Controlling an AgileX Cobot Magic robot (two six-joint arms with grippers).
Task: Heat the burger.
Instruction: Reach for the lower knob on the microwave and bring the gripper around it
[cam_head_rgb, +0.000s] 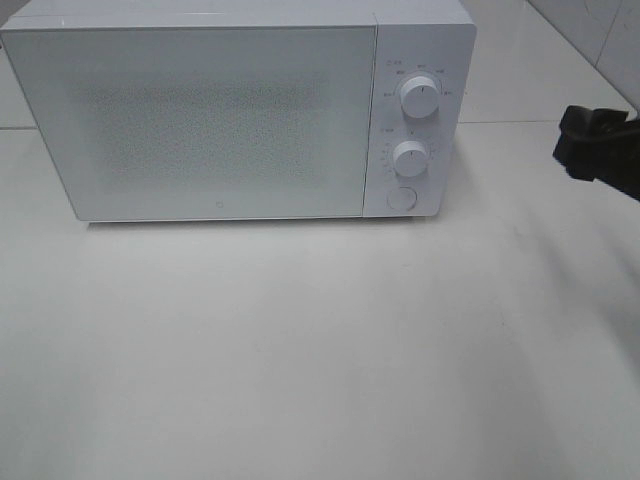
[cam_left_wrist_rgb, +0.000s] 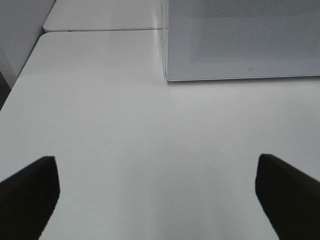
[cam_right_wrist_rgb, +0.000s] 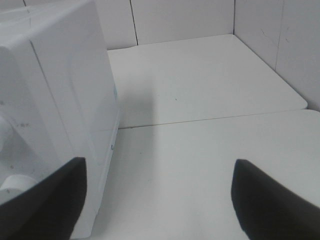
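- The white microwave (cam_head_rgb: 220, 120) stands at the back of the white bench (cam_head_rgb: 320, 350), with its door (cam_head_rgb: 200, 120) shut flat against the body.
- The panel right of the door carries an upper knob (cam_head_rgb: 418, 97), a lower knob (cam_head_rgb: 410, 158) and a round button (cam_head_rgb: 401, 198) below them.
- The burger shows in none of the three views, so where it lies cannot be told (the frosted door gives no sight of the inside).
- The left jaws stand spread as wide as they go and hold nothing. One dark fingertip (cam_left_wrist_rgb: 30, 195) and its mate (cam_left_wrist_rgb: 287, 195) are well apart over bare bench, facing the lower corner of the microwave door (cam_left_wrist_rgb: 240, 40).
- The right jaws are also wide open and empty. Both fingertips are well clear of the microwave's side wall (cam_right_wrist_rgb: 60, 90), to its right.
- From the high camera the right arm (cam_head_rgb: 600, 150) shows only as a black piece at the right edge, apart from the microwave.
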